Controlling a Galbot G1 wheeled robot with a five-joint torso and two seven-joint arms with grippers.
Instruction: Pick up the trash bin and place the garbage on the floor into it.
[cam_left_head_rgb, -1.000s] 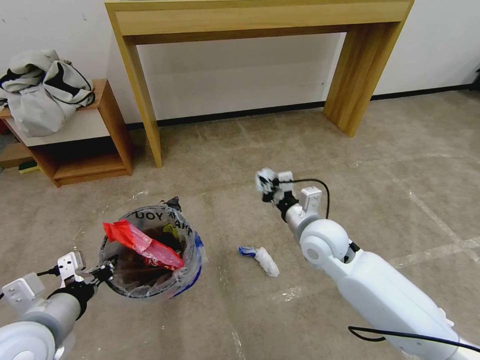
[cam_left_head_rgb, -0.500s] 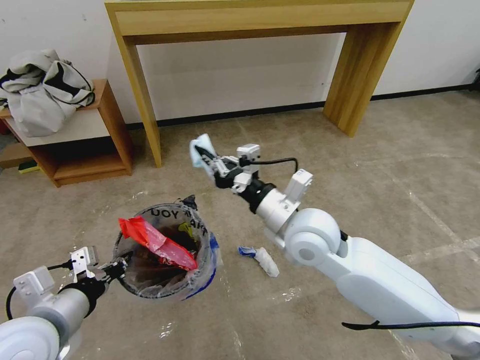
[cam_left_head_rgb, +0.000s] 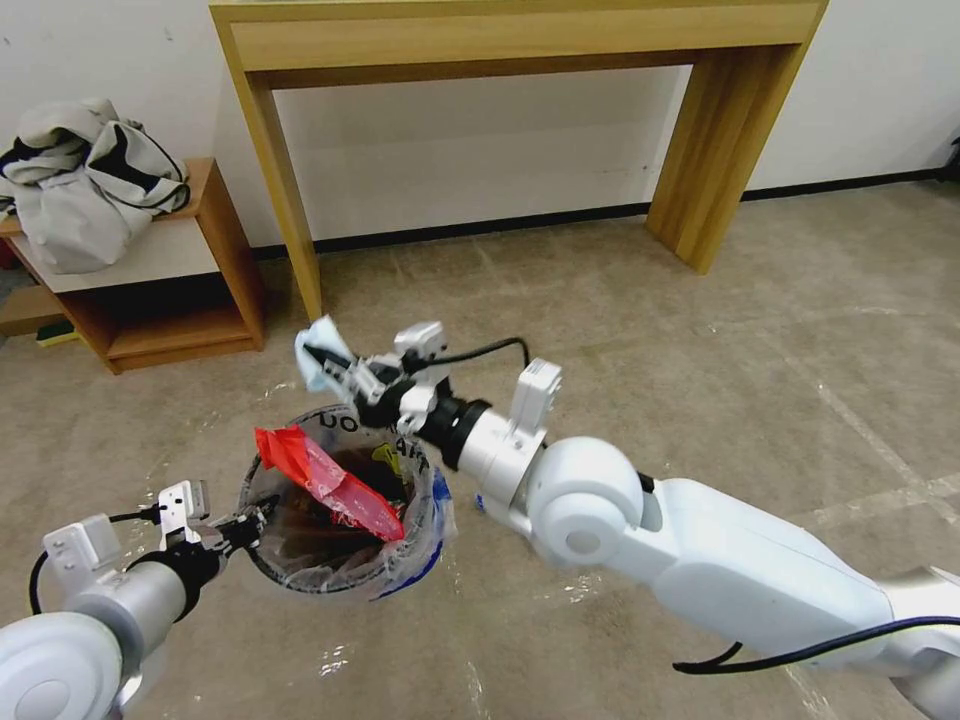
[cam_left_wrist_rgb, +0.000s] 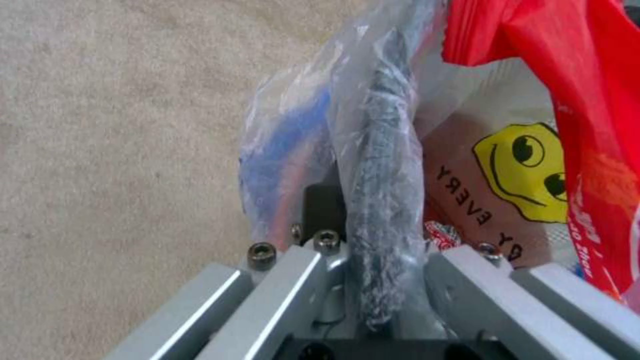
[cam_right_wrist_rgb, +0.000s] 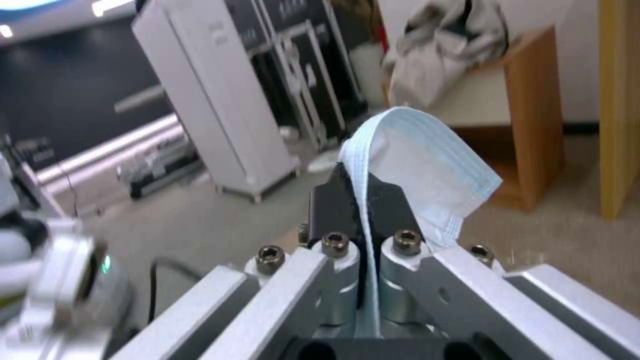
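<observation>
The supporting surface is a beige floor (cam_left_head_rgb: 640, 290) marked with pale scuffs and faint straight seams. Standing directly on it along the white wall are a light wooden table (cam_left_head_rgb: 520, 45), resting on its two broad legs, and to its left a low wooden shelf unit (cam_left_head_rgb: 165, 300). A crumpled grey and black garment (cam_left_head_rgb: 85, 180) lies on top of the shelf unit, and the table's left leg stands just beside the unit.
</observation>
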